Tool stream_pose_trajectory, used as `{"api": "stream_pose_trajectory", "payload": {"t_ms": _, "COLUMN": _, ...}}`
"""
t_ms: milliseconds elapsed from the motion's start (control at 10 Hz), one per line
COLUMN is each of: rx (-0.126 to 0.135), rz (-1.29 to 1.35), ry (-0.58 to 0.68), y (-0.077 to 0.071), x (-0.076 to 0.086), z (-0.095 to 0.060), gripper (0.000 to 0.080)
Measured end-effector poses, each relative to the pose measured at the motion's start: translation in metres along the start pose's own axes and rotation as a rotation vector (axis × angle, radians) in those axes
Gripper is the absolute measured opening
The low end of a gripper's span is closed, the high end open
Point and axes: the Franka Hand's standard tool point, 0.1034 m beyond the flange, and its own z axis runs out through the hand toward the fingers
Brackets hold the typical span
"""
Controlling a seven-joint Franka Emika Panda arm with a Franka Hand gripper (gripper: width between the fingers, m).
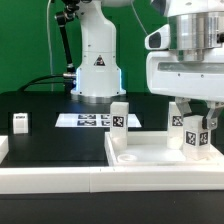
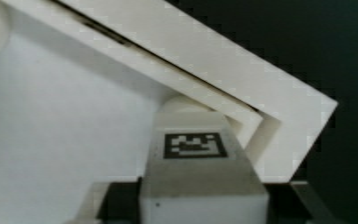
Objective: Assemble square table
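black table [image 1: 55,140] carries slab [image 1: 150,158], loose leg [image 1: 20,122], marker board [image 1: 92,120]

Square slab [image 1: 150,155]: at the tabletop's [image 1: 50,140] front edge, toward the exterior view's right.
Upright leg [image 1: 120,115]: on the slab's far corner, exterior view's left.
Second leg [image 1: 190,140]: between the tool's [image 1: 192,128] fingers, at the slab's near right corner.
Third leg [image 1: 20,122]: near the tabletop's left edge.
Marker board [image 1: 88,120]: mid-tabletop, behind the slab.

1. The gripper [image 1: 194,118] clasps a tagged leg [image 1: 193,138] upright over the square tabletop [image 1: 150,158], toward the exterior view's right.
2. A second leg [image 1: 119,115] stands upright at its far corner, toward the exterior view's left.
3. A third leg [image 1: 20,122] sits well apart on the black table [image 1: 50,140].
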Motion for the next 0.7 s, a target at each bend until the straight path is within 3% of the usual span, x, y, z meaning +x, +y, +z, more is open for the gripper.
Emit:
{"api": "stream_pose_trajectory", "payload": {"t_ms": 300, "rx": 0.012, "rz": 0.159, "ry": -0.004, "y": -0.0014, "x": -0.0002, "z": 0.0009, "gripper": 0.029}}
{"api": "stream_pose_trajectory", "payload": {"t_ms": 500, "rx": 0.05, "rz": 0.274, "ry": -0.023, "y": -0.004, "x": 0.0021, "z": 0.0006, "gripper": 0.029}}
{"api": "stream_pose_trajectory", "payload": {"t_ms": 700, "rx": 0.06, "rz": 0.406, "ry": -0.031, "y": -0.0054, "x": -0.001, "z": 0.0015, "gripper": 0.029}}
